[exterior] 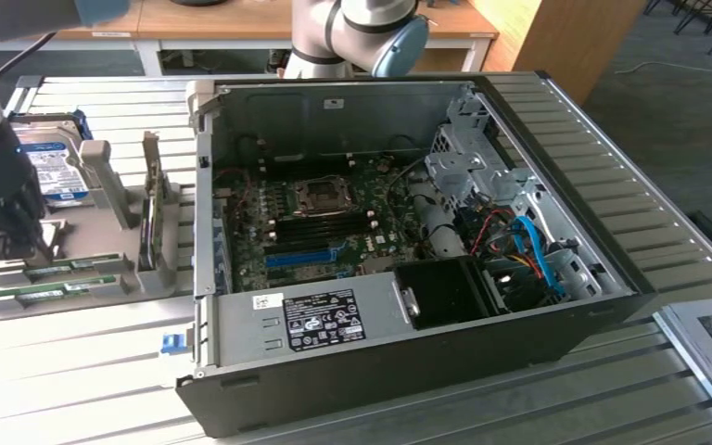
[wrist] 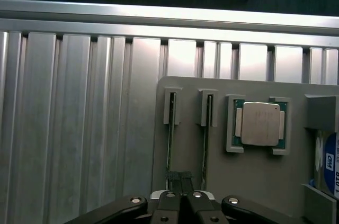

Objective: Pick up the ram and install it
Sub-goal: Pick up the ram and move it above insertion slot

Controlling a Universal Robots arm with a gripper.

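Two ram sticks (exterior: 55, 271) stand on edge in the slots of a grey holder (exterior: 146, 283) on the exterior view's left; a second stick (exterior: 47, 295) lies nearer the front. In the wrist view both ram sticks (wrist: 170, 147) show edge-on as thin dark lines, the other one (wrist: 205, 150) beside it. My gripper (wrist: 180, 177) hangs just above the holder (wrist: 222, 176), its fingertips pressed together between the two sticks and closer to the first. Nothing shows between its fingers. From outside, the gripper (exterior: 16, 248) sits low over the holder's left end.
An open computer case (exterior: 603, 306) lies on the slatted metal table, its motherboard with dark memory slots (exterior: 331, 225) exposed. On the holder also rest a square silver processor (wrist: 260, 124) and a blue-labelled hard drive (exterior: 53, 167). A small blue part (exterior: 173, 344) lies by the case.
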